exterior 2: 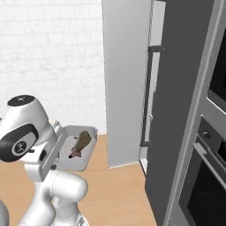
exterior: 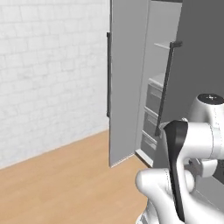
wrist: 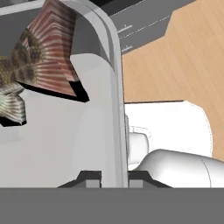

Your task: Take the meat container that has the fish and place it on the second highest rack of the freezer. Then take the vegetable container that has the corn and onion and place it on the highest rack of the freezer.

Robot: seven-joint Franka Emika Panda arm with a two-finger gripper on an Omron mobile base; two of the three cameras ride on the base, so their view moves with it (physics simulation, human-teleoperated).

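My gripper [wrist: 114,177] is shut on the rim of the meat container [exterior 2: 86,154], a pale grey tray held roughly level. The mottled brown fish [exterior 2: 80,143] lies against the tray's floor, and it appears close up as the fish [wrist: 30,65] in the hand view. I hold the tray in the air to the left of the freezer [exterior 2: 126,79], a little short of its open door. Between the doors a pale shelf board [exterior: 162,45] sits high up; I cannot tell which rack it is.
The left freezer door stands open and the right one is shut, each with a long dark bar handle [exterior: 108,74]. Grey drawer fronts [exterior: 153,103] stack below the shelf. A black-fronted wall oven [exterior 2: 212,176] is at the right. White brick wall and bare wooden floor [exterior: 65,183] lie to the left.
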